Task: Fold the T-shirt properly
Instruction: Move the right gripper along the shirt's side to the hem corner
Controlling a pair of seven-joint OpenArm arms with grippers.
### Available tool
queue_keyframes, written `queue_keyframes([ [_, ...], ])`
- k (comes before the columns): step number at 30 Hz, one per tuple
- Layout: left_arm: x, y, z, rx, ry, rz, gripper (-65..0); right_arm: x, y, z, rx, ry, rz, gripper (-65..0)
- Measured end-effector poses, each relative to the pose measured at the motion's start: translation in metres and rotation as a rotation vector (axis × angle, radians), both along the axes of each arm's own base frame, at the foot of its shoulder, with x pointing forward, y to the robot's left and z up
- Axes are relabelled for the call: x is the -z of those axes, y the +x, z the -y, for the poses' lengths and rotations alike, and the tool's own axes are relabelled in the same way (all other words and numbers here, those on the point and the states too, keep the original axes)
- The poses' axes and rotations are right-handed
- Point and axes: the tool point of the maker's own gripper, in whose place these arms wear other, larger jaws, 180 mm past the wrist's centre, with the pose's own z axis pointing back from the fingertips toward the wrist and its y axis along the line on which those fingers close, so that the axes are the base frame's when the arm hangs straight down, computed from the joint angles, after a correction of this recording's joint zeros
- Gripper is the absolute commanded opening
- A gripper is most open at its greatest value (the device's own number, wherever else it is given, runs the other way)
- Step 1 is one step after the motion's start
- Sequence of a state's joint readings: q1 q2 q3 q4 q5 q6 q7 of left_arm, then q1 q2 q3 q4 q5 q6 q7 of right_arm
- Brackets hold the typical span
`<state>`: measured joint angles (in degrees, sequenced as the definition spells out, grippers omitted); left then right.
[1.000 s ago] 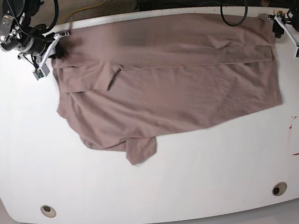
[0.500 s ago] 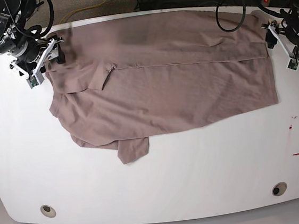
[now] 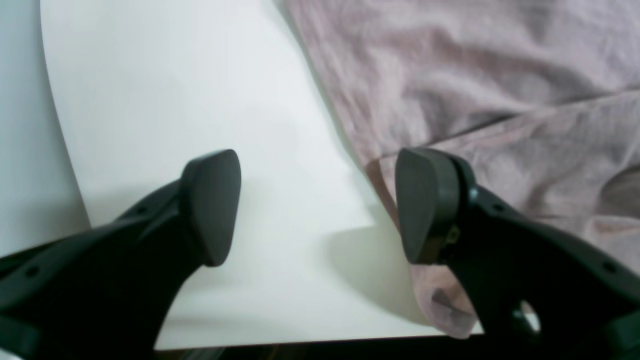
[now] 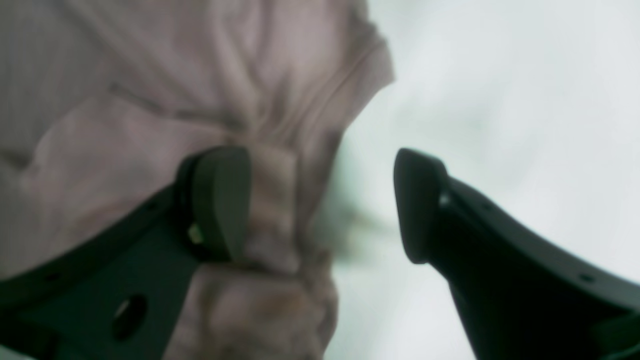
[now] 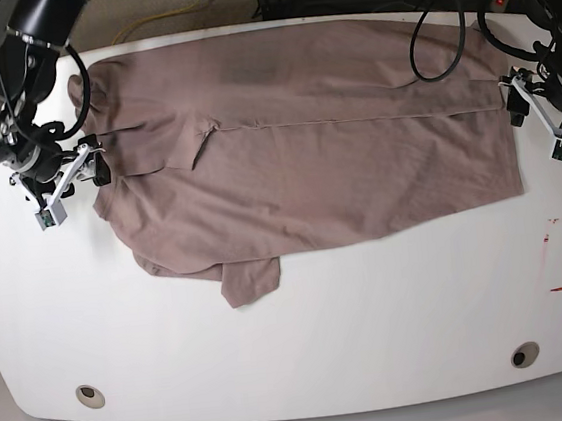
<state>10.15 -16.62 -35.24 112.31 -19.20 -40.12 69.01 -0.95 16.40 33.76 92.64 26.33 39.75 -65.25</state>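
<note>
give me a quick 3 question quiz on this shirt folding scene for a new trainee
1. True or false: the T-shirt hangs off the table's near edge.
2. Which gripper is at the shirt's sleeve end: (a) right gripper or (b) left gripper?
3. Fill in: both grippers' jaws stand ____.

Key: 1. False, it lies spread across the far half of the table. 2. (a), in the base view the sleeves lie at that view's left. 3. Open, with no cloth pinched between them.

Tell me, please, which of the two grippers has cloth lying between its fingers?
The right gripper: T-shirt cloth bunches beside one finger. The left gripper frames mostly bare table.
</note>
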Motion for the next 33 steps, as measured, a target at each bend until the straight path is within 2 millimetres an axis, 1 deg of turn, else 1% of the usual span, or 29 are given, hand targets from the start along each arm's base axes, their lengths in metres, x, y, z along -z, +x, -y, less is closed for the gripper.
queue_keyframes([
  [2,-0.001,0.002,0.0,0.0,-0.001,0.005,-20.4,0.002,0.013,0.005,-0.002,0.021,-0.005,-22.0],
  [6,0.0,0.0,-0.001,-0.004,0.004,-0.002,-20.4,-0.002,0.053,0.011,-0.033,0.031,-0.006,-22.0],
  [9,0.0,0.001,0.001,-0.001,-0.003,0.002,-20.4,-0.012,0.086,0.005,-0.05,0.081,0.058,-22.0],
  [11,0.0,0.0,-0.001,-0.003,0.001,0.0,-20.4,-0.011,0.105,0.002,-0.048,0.108,0.061,-22.0],
  [16,0.002,-0.003,0.0,-0.005,-0.001,-0.009,-20.4,-0.003,0.138,-0.009,-0.048,0.187,0.08,-22.2],
  [19,0.002,-0.003,-0.002,-0.008,0.003,-0.01,-20.4,0.004,0.154,-0.015,-0.046,0.213,0.084,-22.2],
  [21,0.002,-0.003,-0.003,-0.012,0.004,-0.009,-20.4,0.009,0.163,-0.023,-0.048,0.232,0.081,-22.2],
  [23,0.003,-0.004,-0.002,-0.009,0.0,-0.011,-20.4,0.014,0.167,-0.028,-0.045,0.248,0.084,-22.2],
  [26,0.006,-0.009,-0.003,-0.01,0.002,-0.026,-20.4,0.026,0.167,-0.033,-0.029,0.268,0.077,-22.2],
  [28,0.006,-0.009,-0.003,-0.012,0.004,-0.029,-20.4,0.036,0.162,-0.038,-0.029,0.272,0.05,-23.0],
  [29,0.006,-0.009,-0.003,-0.012,0.003,-0.028,-20.4,0.041,0.159,-0.041,-0.036,0.269,0.037,-25.4],
  [33,0.006,-0.008,-0.002,-0.009,0.0,-0.024,-20.4,0.042,0.162,-0.057,-0.06,0.284,0.046,-36.5],
])
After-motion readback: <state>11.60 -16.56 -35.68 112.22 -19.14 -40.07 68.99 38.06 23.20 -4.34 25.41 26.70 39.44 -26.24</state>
